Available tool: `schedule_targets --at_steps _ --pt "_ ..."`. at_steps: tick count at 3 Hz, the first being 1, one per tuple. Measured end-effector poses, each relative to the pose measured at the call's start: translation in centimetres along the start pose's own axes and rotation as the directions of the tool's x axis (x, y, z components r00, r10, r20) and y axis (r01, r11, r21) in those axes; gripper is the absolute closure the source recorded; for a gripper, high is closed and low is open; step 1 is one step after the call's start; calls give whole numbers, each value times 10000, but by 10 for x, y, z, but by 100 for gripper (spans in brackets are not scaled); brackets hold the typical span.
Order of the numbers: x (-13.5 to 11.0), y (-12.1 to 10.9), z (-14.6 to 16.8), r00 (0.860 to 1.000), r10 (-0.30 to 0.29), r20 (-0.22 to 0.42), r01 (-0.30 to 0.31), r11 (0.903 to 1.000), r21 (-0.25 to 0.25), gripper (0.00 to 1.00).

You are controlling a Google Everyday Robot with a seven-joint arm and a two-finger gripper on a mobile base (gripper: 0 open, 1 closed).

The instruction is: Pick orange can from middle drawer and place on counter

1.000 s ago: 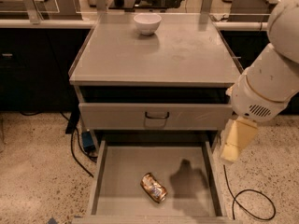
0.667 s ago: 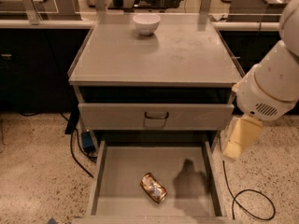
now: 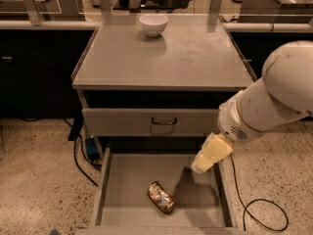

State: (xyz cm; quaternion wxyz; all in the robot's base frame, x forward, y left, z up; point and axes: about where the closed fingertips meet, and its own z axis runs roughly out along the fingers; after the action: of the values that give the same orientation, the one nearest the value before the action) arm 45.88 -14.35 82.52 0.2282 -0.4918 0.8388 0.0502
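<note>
The orange can [image 3: 161, 197] lies on its side on the floor of the open middle drawer [image 3: 124, 185], near the front middle. My gripper [image 3: 199, 167], cream-coloured at the end of the white arm [image 3: 274, 102], hangs above the drawer's right part. It is up and to the right of the can and apart from it. It casts a shadow on the drawer floor beside the can. The counter [image 3: 161, 58] is the grey cabinet top above.
A white bowl [image 3: 153, 24] stands at the counter's back middle. A closed drawer front with a dark handle [image 3: 164, 123] sits above the open drawer. Black cables [image 3: 259, 212] lie on the speckled floor at right and left. A railing runs behind the cabinet.
My arm has swung left and slightly down. The gripper has moved from beside the drawer's right wall to above the drawer's right part. The can has not moved.
</note>
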Motion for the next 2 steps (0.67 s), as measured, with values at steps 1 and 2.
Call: schedule_targets --at_steps 1,2 --pt "-7 -7 -1 9997 -23 260 15 9995 317 0" --pt "-7 -7 -1 9997 -21 259 13 9995 316 0"
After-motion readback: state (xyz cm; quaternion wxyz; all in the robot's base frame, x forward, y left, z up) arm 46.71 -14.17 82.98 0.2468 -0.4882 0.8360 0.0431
